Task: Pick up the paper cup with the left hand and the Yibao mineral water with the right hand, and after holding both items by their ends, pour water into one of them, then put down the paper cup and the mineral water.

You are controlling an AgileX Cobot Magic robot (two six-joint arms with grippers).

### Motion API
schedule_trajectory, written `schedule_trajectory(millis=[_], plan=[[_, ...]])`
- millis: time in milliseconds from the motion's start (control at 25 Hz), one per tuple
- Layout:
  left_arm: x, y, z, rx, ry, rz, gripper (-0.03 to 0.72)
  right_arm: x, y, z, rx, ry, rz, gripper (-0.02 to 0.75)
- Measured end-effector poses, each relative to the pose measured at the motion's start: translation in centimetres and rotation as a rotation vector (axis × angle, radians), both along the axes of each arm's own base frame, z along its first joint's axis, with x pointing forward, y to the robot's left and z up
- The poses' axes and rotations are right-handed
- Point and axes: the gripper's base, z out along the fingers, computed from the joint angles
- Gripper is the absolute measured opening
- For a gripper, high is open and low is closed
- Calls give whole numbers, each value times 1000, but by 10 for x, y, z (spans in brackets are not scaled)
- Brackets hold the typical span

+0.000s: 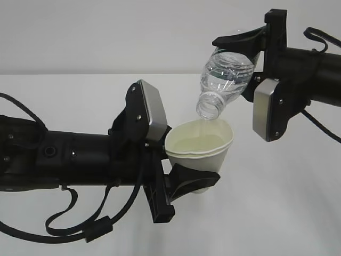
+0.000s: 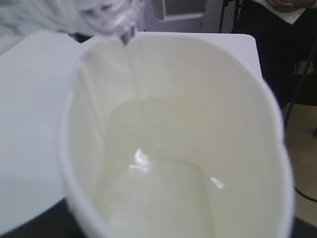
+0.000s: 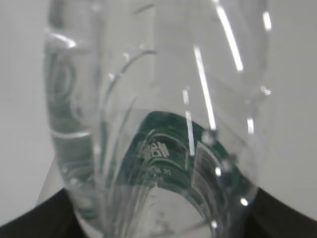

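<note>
The white paper cup (image 1: pixel 201 152) hangs above the table, squeezed out of round, with my left gripper (image 1: pixel 194 173) shut on its lower part. One black finger (image 1: pixel 186 181) shows in front of it. The Yibao mineral water (image 1: pixel 226 77) is tilted mouth-down over the cup, and my right gripper (image 1: pixel 246 57) is shut on its base end. In the left wrist view the cup (image 2: pixel 237 114) fills the frame; a thin stream (image 2: pixel 134 69) runs from the bottle mouth (image 2: pixel 124 27) into the water pooled inside. The right wrist view shows the clear bottle and its green label (image 3: pixel 198 153) close up, with the black fingers blurred at the bottom corners.
The white table (image 1: pixel 287 208) spreads below both arms. Loose black cables (image 1: pixel 80 229) hang under the left arm. In the left wrist view the table's far edge (image 2: pixel 208 33) has dark furniture and floor beyond it on the right.
</note>
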Motion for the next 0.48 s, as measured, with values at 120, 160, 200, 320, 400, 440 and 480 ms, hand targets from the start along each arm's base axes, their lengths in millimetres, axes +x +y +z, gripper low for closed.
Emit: schedule_trajectory(millis=[120, 160, 200, 320, 400, 440, 480], plan=[[0, 0, 0, 0, 0, 0, 376, 0, 0, 0, 0, 0, 0, 445], [0, 0, 0, 0, 0, 0, 376, 0, 0, 0, 0, 0, 0, 445], [0, 0, 0, 0, 0, 0, 376, 0, 0, 0, 0, 0, 0, 445], [0, 0, 0, -1, 1, 1, 376, 0, 0, 0, 1, 0, -1, 445], [0, 0, 0, -1, 1, 1, 376, 0, 0, 0, 3, 1, -3, 445], [0, 0, 0, -1, 1, 1, 376, 0, 0, 0, 5, 1, -4, 445], [0, 0, 0, -1, 1, 2, 376, 0, 0, 0, 5, 1, -4, 445]])
